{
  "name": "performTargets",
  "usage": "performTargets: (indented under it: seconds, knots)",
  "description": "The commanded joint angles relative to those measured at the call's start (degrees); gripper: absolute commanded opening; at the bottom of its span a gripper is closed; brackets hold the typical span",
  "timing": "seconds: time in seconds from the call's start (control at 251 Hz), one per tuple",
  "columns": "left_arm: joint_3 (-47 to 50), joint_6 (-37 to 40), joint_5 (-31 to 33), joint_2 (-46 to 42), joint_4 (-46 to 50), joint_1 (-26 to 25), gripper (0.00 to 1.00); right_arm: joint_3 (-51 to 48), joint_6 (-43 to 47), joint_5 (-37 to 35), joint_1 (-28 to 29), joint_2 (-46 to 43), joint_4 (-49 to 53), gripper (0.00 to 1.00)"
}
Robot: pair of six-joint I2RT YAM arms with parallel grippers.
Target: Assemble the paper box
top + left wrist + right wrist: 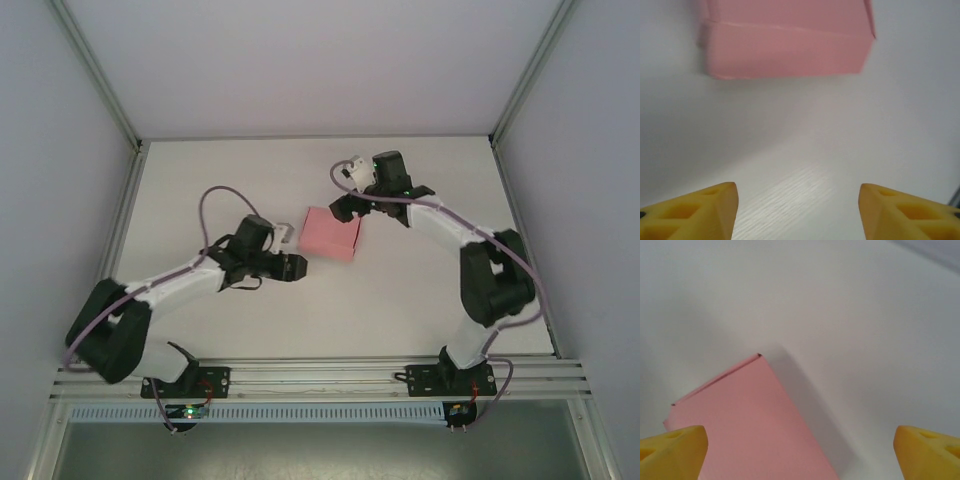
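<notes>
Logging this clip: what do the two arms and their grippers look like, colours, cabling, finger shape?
The left arm and right arm are alike: white links between bulky black joints, bolted to an aluminium rail. A lilac cable loops along each. The left gripper and right gripper carry yellow wedge-shaped fingers with triangular cut-outs.

right gripper [799,454]: jaws wide apart, yellow fingertips [671,450] in both bottom corners | paper box [750,425]: pink, folded, flat on white table [865,330], far corner pointing up-frame, body by the left fingertip | contact: cannot tell | shadow: along box's right edge
</notes>
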State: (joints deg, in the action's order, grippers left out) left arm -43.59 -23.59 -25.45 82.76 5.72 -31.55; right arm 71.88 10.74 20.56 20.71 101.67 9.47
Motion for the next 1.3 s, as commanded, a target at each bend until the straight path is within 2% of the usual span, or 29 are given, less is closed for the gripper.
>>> performTargets:
  seconds: [0.0,0.14,0.227,0.387,0.754,0.874,0.954,1.054,1.297]
  knots:
    - [-4.76,2.82,-5.25,7.08,-5.7,-1.99,0.52,6.38,-1.13,8.71,-0.32,7.27,9.93,0.94]
    - [-8.79,2.41,-6.59,14.73,-8.27,-3.46,0.44,12.85,0.71,8.1,-0.33,14.17,14.17,0.93]
    - [-10.68,2.32,-6.01,17.26,-9.77,-3.86,0.44,15.96,1.29,8.2,-0.46,17.38,16.34,0.92]
    - [-14.48,3.41,-3.17,21.39,-9.52,-4.48,0.43,22.72,2.37,12.72,-0.55,22.98,24.03,0.88]
    - [-17.98,4.08,0.43,26.83,-10.19,-4.57,0.39,26.28,1.88,19.93,-0.25,29.19,31.19,0.78]
    - [-16.26,3.82,4.02,27.06,-14.65,-4.63,0.37,24.6,1.34,21.36,0.26,29.2,31.3,0.75]
    - [-14.15,3.98,8.76,27.47,-20.21,-5.35,0.37,23.23,0.86,21.23,0.71,29.11,31.3,0.73]
    - [-11.87,5.02,14.36,28.7,-26.96,-7.31,0.37,21.77,-0.04,21.67,1.17,29.66,31.03,0.72]
    - [-7.86,6.99,25.75,32.14,-44.02,-11.91,0.39,19.19,-0.17,24.65,1.92,30.64,30.52,0.6]
